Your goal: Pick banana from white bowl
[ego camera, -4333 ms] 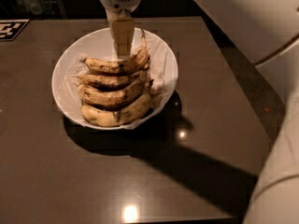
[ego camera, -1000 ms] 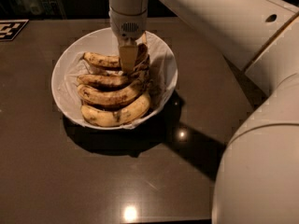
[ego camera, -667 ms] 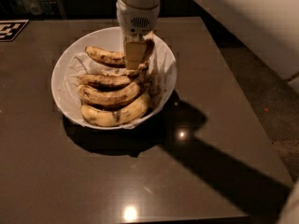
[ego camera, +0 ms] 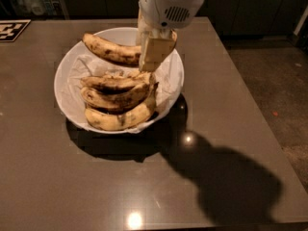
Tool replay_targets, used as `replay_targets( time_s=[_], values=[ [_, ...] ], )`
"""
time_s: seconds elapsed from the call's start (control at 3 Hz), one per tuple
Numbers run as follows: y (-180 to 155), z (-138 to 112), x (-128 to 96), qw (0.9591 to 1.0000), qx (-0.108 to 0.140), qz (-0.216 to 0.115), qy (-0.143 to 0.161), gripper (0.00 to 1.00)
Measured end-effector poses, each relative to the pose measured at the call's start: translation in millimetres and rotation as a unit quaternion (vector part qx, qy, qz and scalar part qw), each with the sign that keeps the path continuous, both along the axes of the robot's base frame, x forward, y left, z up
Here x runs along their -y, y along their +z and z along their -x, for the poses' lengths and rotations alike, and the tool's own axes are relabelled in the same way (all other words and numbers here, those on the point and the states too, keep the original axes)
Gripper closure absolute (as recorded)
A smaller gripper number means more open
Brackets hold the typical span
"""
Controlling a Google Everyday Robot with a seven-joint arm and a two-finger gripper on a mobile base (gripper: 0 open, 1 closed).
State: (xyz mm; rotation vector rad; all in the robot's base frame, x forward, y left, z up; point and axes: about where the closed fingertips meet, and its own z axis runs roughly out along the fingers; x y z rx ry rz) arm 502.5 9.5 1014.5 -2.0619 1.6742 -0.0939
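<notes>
- While three other bananas [ego camera: 118,99] lie stacked in the bowl [ego camera: 65,78], the gripper [ego camera: 154,56] hangs over the bowl's far right side.
- Its fingers are clamped on the right end of the banana [ego camera: 108,48].
- The banana is raised above the pile, reaching left across the bowl's far side.
- The bowl stands on a dark table [ego camera: 72,177].

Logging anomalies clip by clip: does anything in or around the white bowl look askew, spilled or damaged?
Only one thing: the long speckled yellow banana hangs tilted over the far rim of the wide white bowl, held by the gripper, apart from three other bananas stacked below. Nothing spilled.
</notes>
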Motion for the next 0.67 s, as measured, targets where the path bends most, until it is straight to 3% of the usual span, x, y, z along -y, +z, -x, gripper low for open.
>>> replay_targets(
  time_s=[0.33,0.67],
  values=[
    [4.2,28.3,14.4,0.9998,0.000,-0.022,-0.004,1.00],
    [5.0,31.8,15.2,0.9997,-0.002,-0.025,-0.004,1.00]
  ],
)
